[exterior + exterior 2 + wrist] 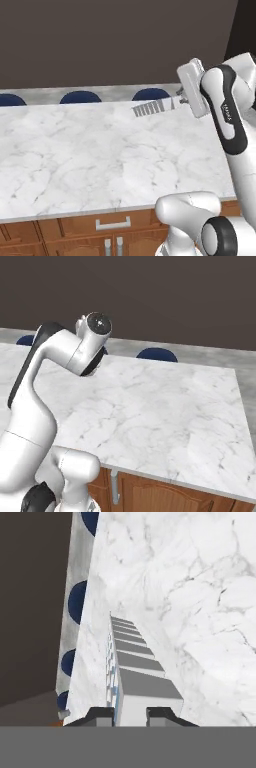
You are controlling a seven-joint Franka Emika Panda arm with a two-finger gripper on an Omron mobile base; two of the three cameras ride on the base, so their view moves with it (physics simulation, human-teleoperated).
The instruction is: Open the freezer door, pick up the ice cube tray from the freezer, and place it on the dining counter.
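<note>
My gripper is shut on one end of the ice cube tray, a pale ribbed rectangle that sticks out to the left over the far part of the dining counter. In the hand view the tray runs away from the gripper, its compartments facing the camera, with the white marble top behind it. I cannot tell whether the tray touches the marble. The freezer and its door are out of view.
Dark blue stool seats line the counter's far side, with a dark wall behind them. Brown cabinets with a drawer handle sit under the near edge. The counter's right end lies well to the right of the arm.
</note>
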